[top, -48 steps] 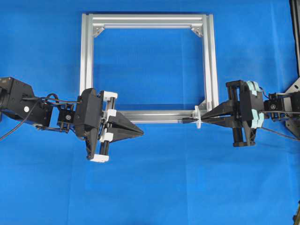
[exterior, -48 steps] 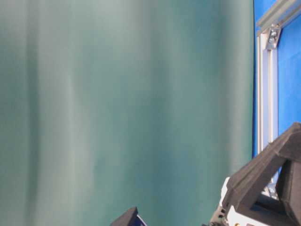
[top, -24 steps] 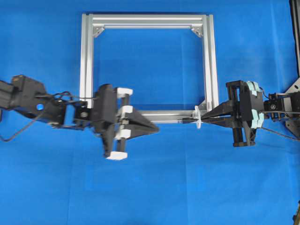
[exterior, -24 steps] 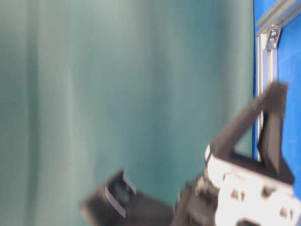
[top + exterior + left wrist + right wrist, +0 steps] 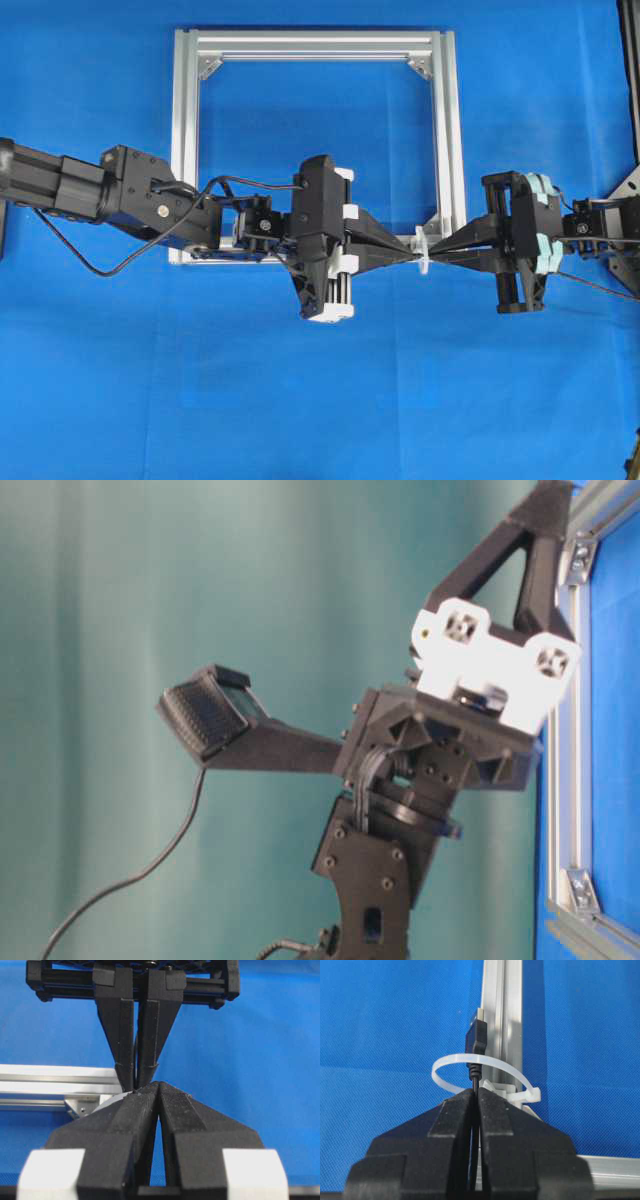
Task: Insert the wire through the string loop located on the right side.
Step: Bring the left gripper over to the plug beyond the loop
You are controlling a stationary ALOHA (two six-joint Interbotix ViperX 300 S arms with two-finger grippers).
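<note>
Change: since a second ago the left arm has swung in from the left edge across the frame's lower bar; the right arm has not shifted.

Overhead, left claw (image 5: 412, 256): black tapered fingers pressed together, tips meeting the right claw's tips at the loop; whether they hold anything cannot be told from here.

Overhead, right claw (image 5: 436, 255): closed, pointing left at the frame's lower right corner.

Overhead, frame: square silver aluminium frame (image 5: 448, 130) lying flat on the blue cloth tabletop (image 5: 320, 400).

Overhead, loop: small white plastic string loop (image 5: 423, 250) on the lower bar by the right corner, between the two claws.

Table-level: left arm seen from behind, black with a white end block; frame rail at the right edge.

Left wrist: left claw's fingers (image 5: 172, 1105) shut, tips touching the right claw's closed tips.

Right wrist, wire: thin black wire with a dark plug and metallic tip (image 5: 476, 1035) is pinched in the closed right claw (image 5: 475, 1095); the plug has passed up through the string loop (image 5: 485, 1062), beside the bar.

Writing: none readable.
</note>
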